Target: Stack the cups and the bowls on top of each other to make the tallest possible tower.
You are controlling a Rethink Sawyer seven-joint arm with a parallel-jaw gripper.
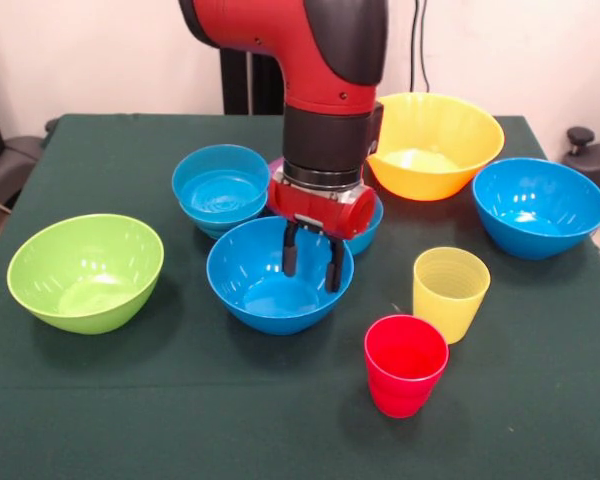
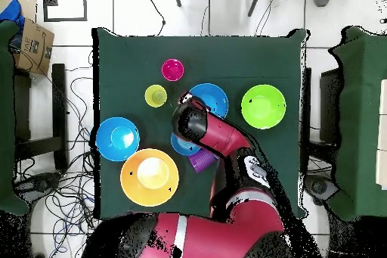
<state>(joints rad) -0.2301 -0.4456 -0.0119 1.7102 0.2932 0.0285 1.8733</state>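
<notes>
My gripper (image 1: 313, 272) is open and empty, its two black fingers (image 1: 291, 255) hanging down into the mouth of a mid-sized blue bowl (image 1: 265, 295) at the table's middle. That bowl also shows in the overhead view (image 2: 214, 97). Two small blue bowls sit nested (image 1: 220, 188) behind it to the left. Another small blue bowl (image 1: 371, 228) peeks out behind the gripper. A yellow cup (image 1: 450, 292) and a red cup (image 1: 405, 364) stand upright at the front right. A purple cup (image 2: 200, 162) shows beside the arm in the overhead view.
A large lime green bowl (image 1: 86, 270) sits at the left. A very large yellow bowl (image 1: 435, 143) stands at the back right, with a large blue bowl (image 1: 538, 205) at the right edge. The table's cloth (image 1: 180, 420) is dark green.
</notes>
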